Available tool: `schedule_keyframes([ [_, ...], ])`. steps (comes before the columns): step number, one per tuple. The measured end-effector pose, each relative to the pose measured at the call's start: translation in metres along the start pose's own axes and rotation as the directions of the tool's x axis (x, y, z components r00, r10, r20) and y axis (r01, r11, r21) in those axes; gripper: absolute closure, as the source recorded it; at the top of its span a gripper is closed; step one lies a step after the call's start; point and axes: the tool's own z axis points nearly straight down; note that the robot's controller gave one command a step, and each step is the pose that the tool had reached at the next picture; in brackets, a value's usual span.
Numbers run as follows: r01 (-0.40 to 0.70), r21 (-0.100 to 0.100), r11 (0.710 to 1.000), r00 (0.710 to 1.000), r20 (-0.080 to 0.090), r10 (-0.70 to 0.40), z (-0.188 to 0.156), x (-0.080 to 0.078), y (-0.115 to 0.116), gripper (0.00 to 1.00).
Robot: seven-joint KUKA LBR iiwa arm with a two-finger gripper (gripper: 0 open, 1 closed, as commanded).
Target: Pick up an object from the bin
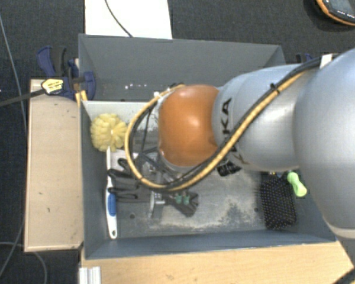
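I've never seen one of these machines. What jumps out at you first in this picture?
The big silver arm with its round orange cover reaches in from the right and hangs over the middle of the grey bin. Next comes the bumpy yellow toy in the bin's upper left corner, then the blue and white brush along the left wall and the black hairbrush beside a bright green piece at the right.

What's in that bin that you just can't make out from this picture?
Camera view:
- The claw: mostly under the arm's orange cover; whether it holds anything cannot be told.
- A dark green thing beside the claw: partly hidden, too small to name.
- A bright green thing: mostly hidden by the grey arm.
- The black bristly brush: its upper edge goes under the arm.
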Motion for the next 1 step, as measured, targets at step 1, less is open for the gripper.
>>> schedule_keyframes([
  [1,-0.007,-0.002,1.000,1.000,0.008,0.007,-0.0046,-0.0021,-0.0011,0.00],
])
